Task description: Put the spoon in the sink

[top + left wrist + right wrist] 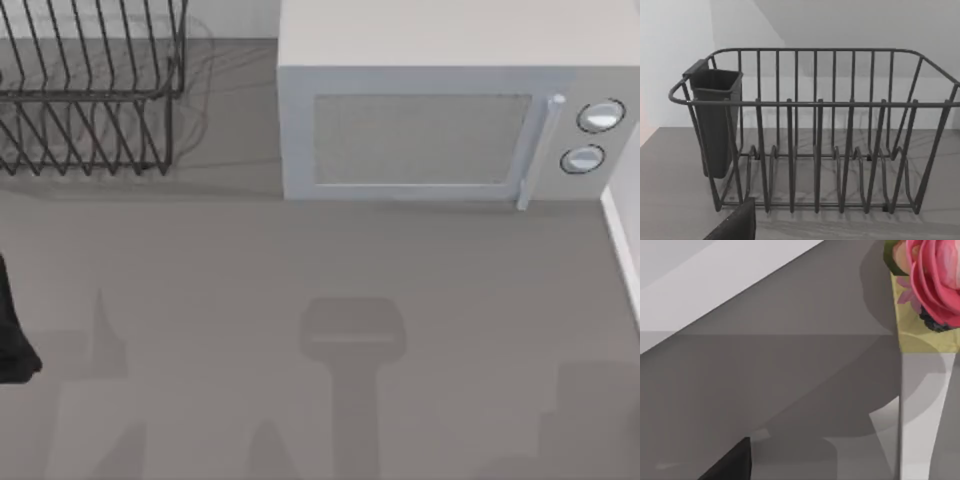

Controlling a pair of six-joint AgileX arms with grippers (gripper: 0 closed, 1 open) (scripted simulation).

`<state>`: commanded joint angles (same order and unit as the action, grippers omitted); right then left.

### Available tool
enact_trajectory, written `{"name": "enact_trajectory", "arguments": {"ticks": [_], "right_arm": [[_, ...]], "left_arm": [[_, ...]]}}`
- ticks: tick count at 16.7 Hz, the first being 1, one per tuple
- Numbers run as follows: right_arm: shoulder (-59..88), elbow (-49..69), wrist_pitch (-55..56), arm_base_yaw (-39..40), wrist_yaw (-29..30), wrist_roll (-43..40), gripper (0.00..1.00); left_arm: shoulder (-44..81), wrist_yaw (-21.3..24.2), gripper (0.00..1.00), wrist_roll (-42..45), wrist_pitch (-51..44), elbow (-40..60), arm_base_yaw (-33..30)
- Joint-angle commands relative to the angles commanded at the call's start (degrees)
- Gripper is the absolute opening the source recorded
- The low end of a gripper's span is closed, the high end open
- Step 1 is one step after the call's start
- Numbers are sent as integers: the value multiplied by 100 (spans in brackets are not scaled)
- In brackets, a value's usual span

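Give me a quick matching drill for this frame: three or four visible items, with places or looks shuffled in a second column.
Items:
1. dish rack
2. microwave
3. cutlery cup
4. flower

Descriptions:
A. pink, seen from the right wrist
B. dark, hung at one end of the rack
C. white, door shut, back right of the counter
D. wire, back left of the counter

Pairs: 1-D, 2-C, 3-B, 4-A

Even, soft light; the wire dish rack (90, 90) casts faint shadows on the counter (320, 300).
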<state>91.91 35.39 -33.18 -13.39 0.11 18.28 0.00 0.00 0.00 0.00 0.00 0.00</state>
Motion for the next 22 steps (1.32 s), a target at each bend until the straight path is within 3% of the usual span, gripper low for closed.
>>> {"name": "enact_trajectory", "arguments": {"ticks": [8,16,22], "right_arm": [[-485,414,-660,-3,65,13,0],[-1268,1689,-2844,-11,65,-32,0],[-1386,1836,-3048,-6,61,-31,0]], "left_arm": [[0,0,100,0,0,0,0],[0,0,100,0,0,0,0],[0,0,100,0,0,0,0]]}}
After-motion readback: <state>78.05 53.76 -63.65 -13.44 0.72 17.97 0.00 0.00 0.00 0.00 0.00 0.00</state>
